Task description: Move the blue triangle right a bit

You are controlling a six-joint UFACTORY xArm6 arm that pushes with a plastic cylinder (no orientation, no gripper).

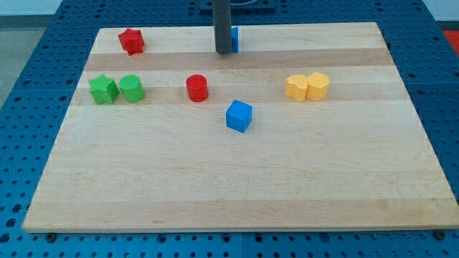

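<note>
- Pale wooden bench point(237, 186) on blue pegboard point(29, 86).
- My tip point(223, 51) against the blue triangle point(234, 39), peeking out just right of it.
- No gripper fitted; nothing held.
- Two blue, red, green, yellow blocks each.

Eight blocks are sitting on the board point(237, 179). Two are showing red: a star point(131, 41) and a cylinder point(196, 88). Two are showing green: a star point(103, 89) and a cylinder point(132, 88). Two yellow blocks point(297, 87) point(318, 86) are sitting together. Two are showing blue: a cube point(239, 116) and a sliver point(234, 39) peeking from behind one rod point(223, 29).
</note>
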